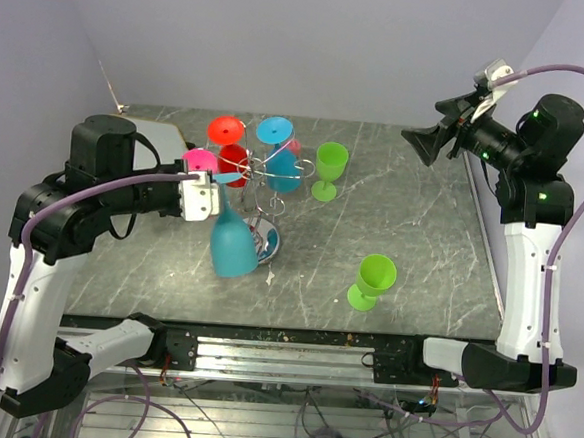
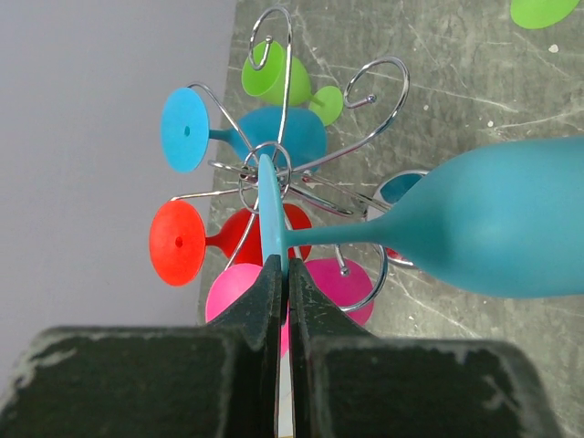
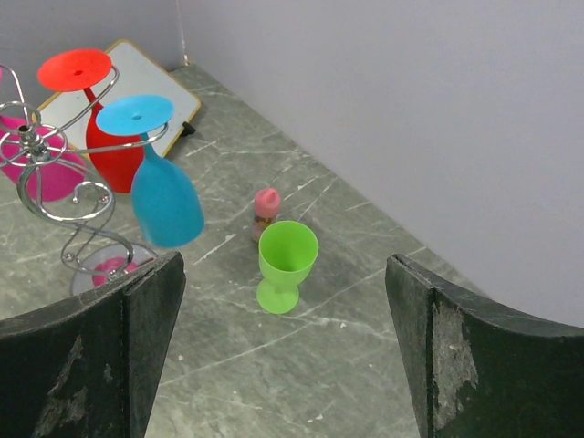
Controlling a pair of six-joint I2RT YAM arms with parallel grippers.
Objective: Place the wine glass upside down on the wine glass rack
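No readable text, labels, brands or numbers in any view. Checked wine glass (image 2: 511, 228), wine glass rack (image 1: 268, 239) and white board (image 3: 153, 73) at back corner: nothing legible. Small pink-capped bottle (image 3: 265, 212): too small to tell any print.

Left jaws pinch the teal wine glass (image 1: 234, 247), bowl down, beside the rack (image 1: 270, 246); 2 green glasses (image 1: 330, 170) apart.

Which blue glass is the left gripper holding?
The near blue glass, its foot pinched in the left gripper; the other blue glass hangs on the rack.
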